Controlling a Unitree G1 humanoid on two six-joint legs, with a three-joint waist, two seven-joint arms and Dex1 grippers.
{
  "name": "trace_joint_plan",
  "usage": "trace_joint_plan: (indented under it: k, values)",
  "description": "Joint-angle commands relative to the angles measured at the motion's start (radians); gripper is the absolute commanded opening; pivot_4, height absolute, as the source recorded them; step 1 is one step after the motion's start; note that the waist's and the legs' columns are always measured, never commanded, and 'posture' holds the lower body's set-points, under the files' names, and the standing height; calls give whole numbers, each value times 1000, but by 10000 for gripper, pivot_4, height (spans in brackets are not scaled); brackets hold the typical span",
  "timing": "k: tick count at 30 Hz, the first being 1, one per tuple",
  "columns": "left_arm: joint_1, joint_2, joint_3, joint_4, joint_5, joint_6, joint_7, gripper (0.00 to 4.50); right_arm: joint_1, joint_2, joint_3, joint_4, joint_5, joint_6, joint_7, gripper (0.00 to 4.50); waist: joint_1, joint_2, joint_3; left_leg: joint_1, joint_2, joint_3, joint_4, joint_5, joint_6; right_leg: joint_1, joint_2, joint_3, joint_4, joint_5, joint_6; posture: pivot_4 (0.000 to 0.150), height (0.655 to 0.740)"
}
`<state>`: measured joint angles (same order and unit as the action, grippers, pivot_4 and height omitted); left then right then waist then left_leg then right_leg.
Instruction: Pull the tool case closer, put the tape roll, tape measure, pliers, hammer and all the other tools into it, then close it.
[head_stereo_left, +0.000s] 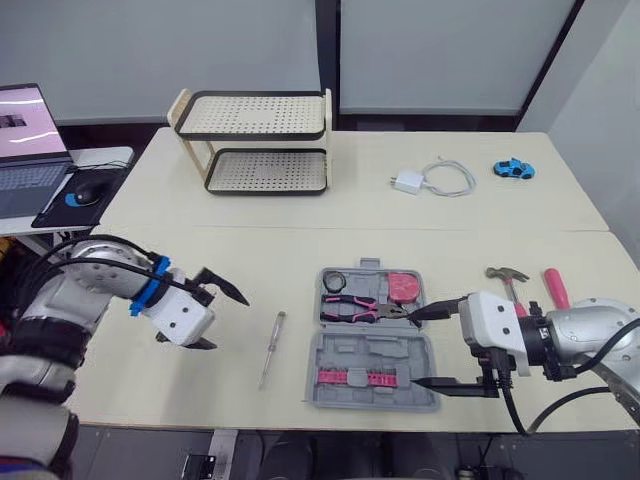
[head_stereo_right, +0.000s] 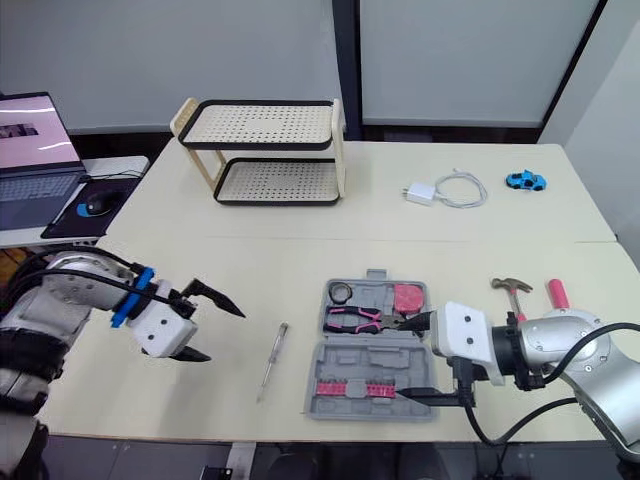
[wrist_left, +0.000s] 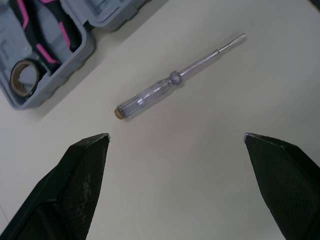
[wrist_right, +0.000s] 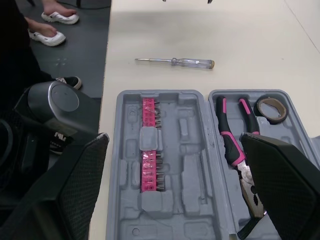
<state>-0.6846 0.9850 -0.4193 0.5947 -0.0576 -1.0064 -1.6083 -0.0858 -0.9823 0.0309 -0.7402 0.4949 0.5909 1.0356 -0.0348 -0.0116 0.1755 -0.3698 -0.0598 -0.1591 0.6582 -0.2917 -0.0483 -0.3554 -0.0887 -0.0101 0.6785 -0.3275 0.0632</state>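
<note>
Left eye view: pliers (head_stereo_left: 350, 306) and tape roll (head_stereo_left: 334, 281) are in the tool case (head_stereo_left: 372, 385), while screwdriver (head_stereo_left: 271, 348), before my released left hand (head_stereo_left: 228, 322), and hammer (head_stereo_left: 510, 283) lie outside.

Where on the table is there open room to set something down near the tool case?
Free: the wide strip between rack and tool case; also the patch between screwdriver and left gripper. Crowded: right of the case, where the right gripper and hammer sit.

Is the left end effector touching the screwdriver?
Apart. The left wrist view shows the open left end effector short of the screwdriver, with bare table between them.
</note>
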Motion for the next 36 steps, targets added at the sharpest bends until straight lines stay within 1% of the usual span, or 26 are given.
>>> trace_joint_plan:
  k: [1,4,8,16,19,24,28,32,36]
  values:
    - [-82,-22,-130,79,0,-147,-6,44853,-3,1,-1,-45,20,23,-22,45000,-1,0,0,0,0,0,1,0,0,0,0,0,1,0,0,1500,7318]
    - [-140,-64,-215,128,1,-229,-6,44853,-2,0,2,-51,22,39,-27,45000,0,-1,0,-1,0,-1,2,0,0,-1,1,-1,1,0,0,1500,7318]
    - [-196,-120,-280,201,25,-315,-6,44853,-2,0,4,-60,29,59,-29,45000,2,-1,0,-3,0,-2,4,0,0,-1,1,-1,2,0,0,1500,7318]
    - [-304,-228,-359,353,153,-462,59,44853,-11,-1,19,-74,46,81,-39,45000,2,-5,3,-5,0,-1,4,0,0,-3,1,-2,2,0,0,1500,7318]
    - [-359,-264,-399,429,239,-528,99,44853,-16,-5,21,-71,49,81,-38,45000,2,-7,4,-6,-1,-1,5,0,0,-3,1,-3,2,0,0,1500,7318]
    - [-437,-332,-433,519,404,-602,207,44853,-20,-3,21,-69,50,81,-38,45000,3,-8,4,-7,-2,-1,6,1,-1,-3,1,-4,2,0,0,1500,7318]
    - [-477,-386,-450,546,564,-608,323,44853,-24,-4,23,-71,55,87,-37,45000,3,-9,5,-8,-2,-1,6,1,-1,-4,1,-4,2,0,1,1500,7318]
    - [-479,-426,-460,556,676,-608,412,44853,-21,-8,17,-80,61,98,-38,45000,3,-10,6,-10,-2,0,6,1,-2,-7,2,-4,3,0,1,1500,7318]
    - [-485,-450,-472,549,828,-599,560,44853,-15,-12,7,-87,67,108,-41,45000,3,-11,6,-11,-2,0,7,2,-2,-7,1,-4,3,1,1,1500,7318]
